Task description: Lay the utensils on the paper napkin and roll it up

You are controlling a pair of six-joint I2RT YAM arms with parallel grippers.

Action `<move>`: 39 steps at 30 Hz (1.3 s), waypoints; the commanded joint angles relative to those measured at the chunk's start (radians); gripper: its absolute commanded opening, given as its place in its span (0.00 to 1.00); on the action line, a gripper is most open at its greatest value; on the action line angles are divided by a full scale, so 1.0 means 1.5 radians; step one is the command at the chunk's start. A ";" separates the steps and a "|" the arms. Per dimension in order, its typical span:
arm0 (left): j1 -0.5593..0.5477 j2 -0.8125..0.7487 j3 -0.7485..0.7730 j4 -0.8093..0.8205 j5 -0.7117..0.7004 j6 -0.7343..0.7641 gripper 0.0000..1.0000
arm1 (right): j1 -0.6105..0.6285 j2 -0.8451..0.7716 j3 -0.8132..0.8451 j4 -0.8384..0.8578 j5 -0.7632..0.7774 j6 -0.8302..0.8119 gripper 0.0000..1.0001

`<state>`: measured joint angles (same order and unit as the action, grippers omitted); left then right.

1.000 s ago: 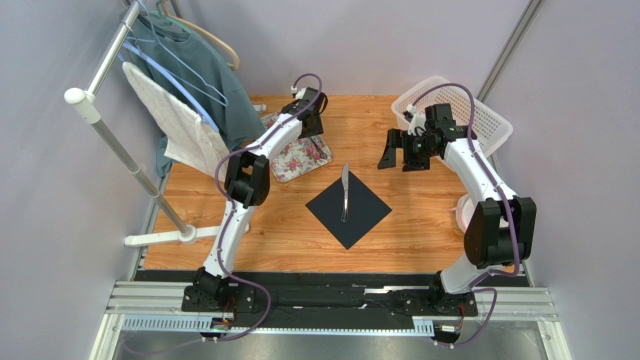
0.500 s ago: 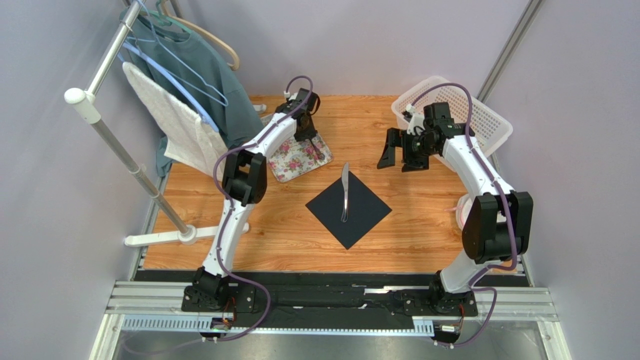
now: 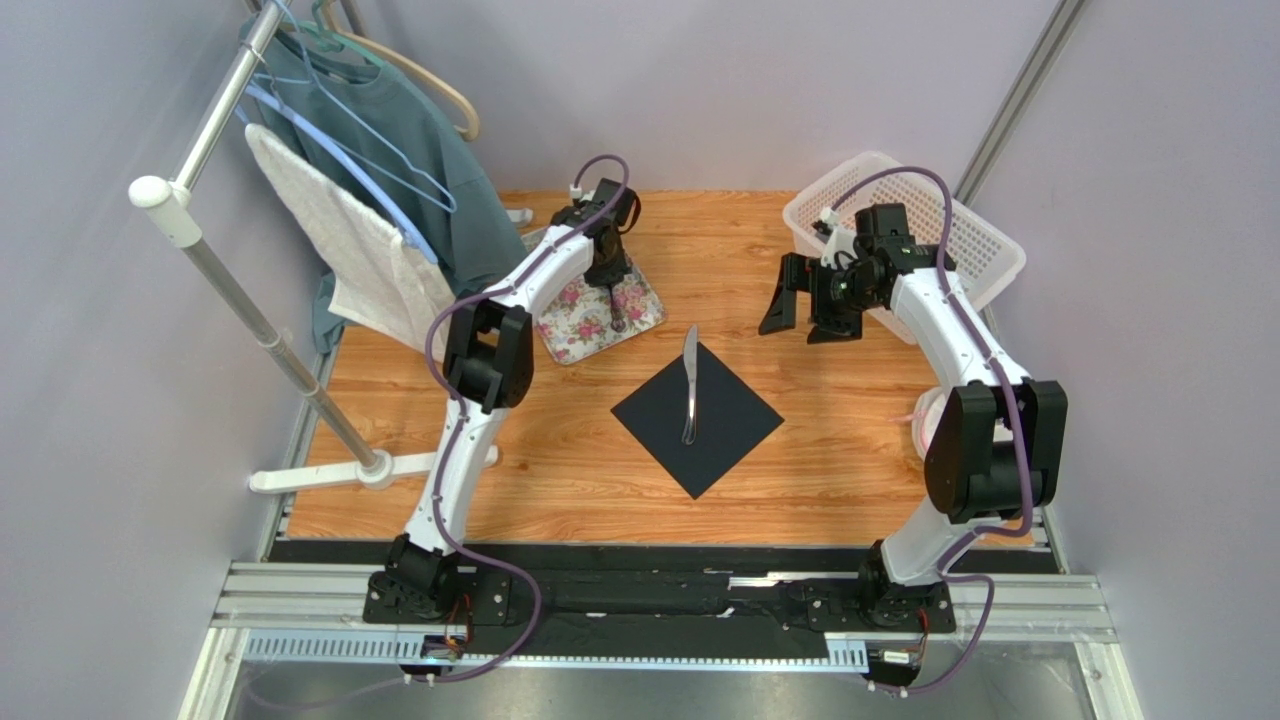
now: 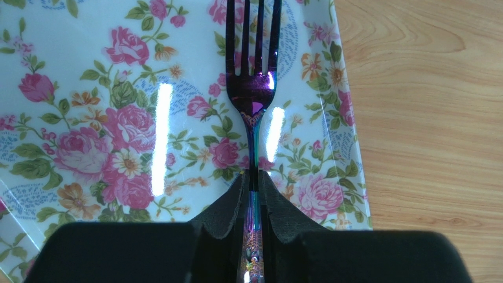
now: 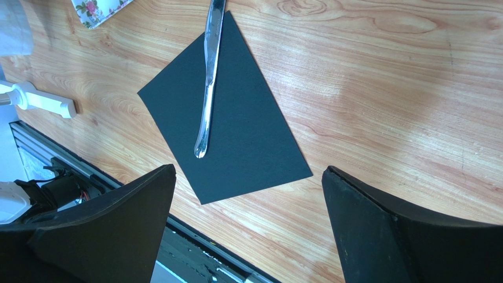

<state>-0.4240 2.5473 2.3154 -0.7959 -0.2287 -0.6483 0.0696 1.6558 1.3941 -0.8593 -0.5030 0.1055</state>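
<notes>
The fork (image 4: 254, 94) lies on the tray (image 4: 88, 76) — left of the napkin (image 5: 242, 135) bearing the knife (image 5: 208, 88).

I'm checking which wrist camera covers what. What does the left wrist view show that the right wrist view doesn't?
Only left wrist: the purple fork lying on the floral tray, the left gripper closed on its handle. Only right wrist: the grey knife lying on the black napkin, the right gripper wide open. Both: the wooden table and the floral tray, just its corner in the right wrist view.
</notes>
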 commanded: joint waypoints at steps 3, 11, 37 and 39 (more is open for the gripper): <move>-0.001 -0.002 -0.022 -0.085 -0.010 0.034 0.20 | -0.002 0.000 0.023 0.001 -0.023 0.010 1.00; -0.002 -0.049 -0.026 -0.059 -0.023 0.052 0.00 | -0.001 -0.005 0.022 0.001 -0.033 0.010 1.00; -0.308 -0.328 -0.318 0.012 -0.056 -0.092 0.00 | -0.040 -0.098 -0.050 -0.048 -0.047 -0.017 1.00; -0.328 -0.308 -0.313 0.011 -0.057 -0.099 0.00 | -0.040 -0.102 -0.051 -0.050 -0.048 -0.017 1.00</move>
<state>-0.8799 2.0544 1.8328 -0.8024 -0.3096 -0.7433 0.0177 1.5497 1.3220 -0.9283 -0.5621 0.0967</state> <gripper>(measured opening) 0.009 0.998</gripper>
